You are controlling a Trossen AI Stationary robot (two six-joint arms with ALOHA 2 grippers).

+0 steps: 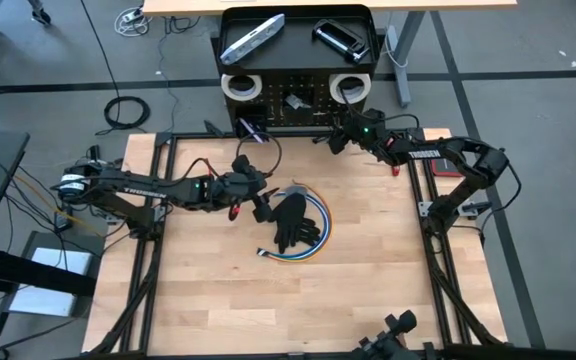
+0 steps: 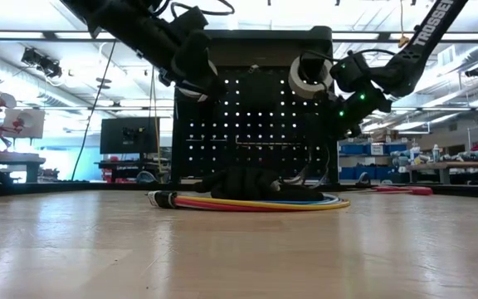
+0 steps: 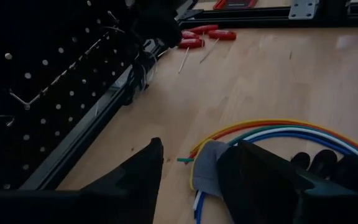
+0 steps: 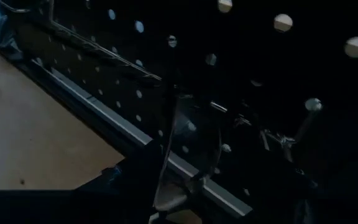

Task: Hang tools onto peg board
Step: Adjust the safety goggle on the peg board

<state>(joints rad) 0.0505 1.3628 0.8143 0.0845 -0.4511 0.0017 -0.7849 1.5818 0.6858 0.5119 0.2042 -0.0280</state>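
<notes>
Bare wooden table [image 2: 239, 249] fills the foreground of the low view, and behind it stands the peg board [image 2: 251, 124], black, upright, dotted with holes, centre frame. Two white tape rolls [image 1: 240, 86] already hang on it. The right gripper [image 1: 340, 138] sits tight against the board's face, jaws spread with something pale and thin between them, probably fitting it to a hook. The left gripper [image 1: 250, 190], jaws wide and empty, hovers beside coloured cables [image 1: 313, 240] and a black glove [image 1: 293, 222] mid-table. Small red-handled tools [image 3: 197, 36] wait by the board's foot.
</notes>
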